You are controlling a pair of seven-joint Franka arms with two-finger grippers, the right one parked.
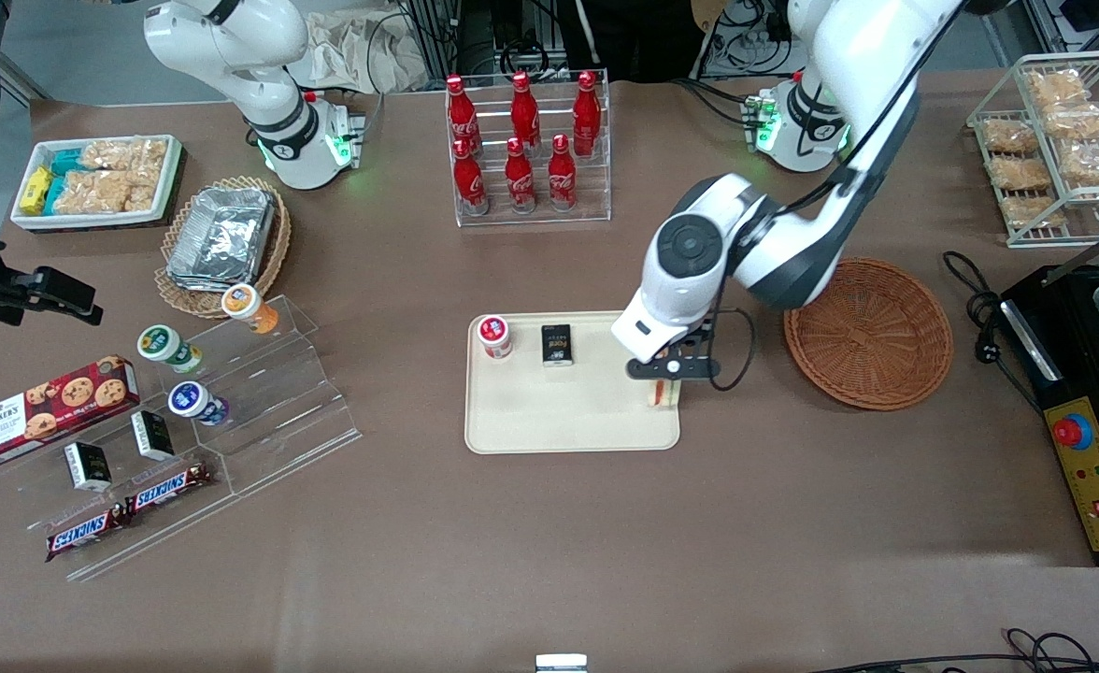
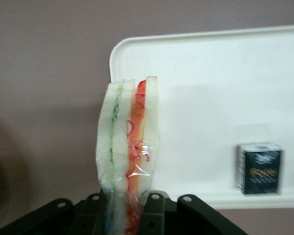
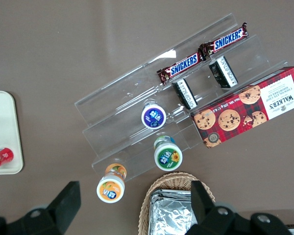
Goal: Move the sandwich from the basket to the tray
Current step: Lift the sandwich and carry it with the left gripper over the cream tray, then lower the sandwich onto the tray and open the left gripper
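sandwich [image 2: 128, 156]: wrapped in clear film, standing on edge between the fingers, green layer on one side and red-orange on the other. its lower end sits right in the grip and the rest sticks out away from it.
fingers [image 2: 154, 208]: closed onto the sandwich from both flat sides, only about a sandwich thickness apart, nothing else touching them.
gripper [image 1: 669, 374]: down low over the tray corner that's nearest the basket, with the sandwich [image 1: 665, 393] poking out under it at the tray's edge. can't tell if the bread's actually touching the tray surface.
tray [image 1: 568, 421]: cream one in the middle of the table, mostly bare at the end nearer the front camera.
small black box [image 1: 557, 344]: standing on the tray, farther from the camera than the sandwich; also visible from the wrist cam [image 2: 258, 168] near the tray rim.
red-lidded cup [image 1: 494, 336]: on the tray just beside the black box, toward the parked arm's end.
basket [image 1: 868, 333]: round reddish-brown wicker, on the table beside the tray toward the working arm's end, nothing in it.
cola bottles [image 1: 521, 140]: six red ones in a clear rack, farthest from the camera.
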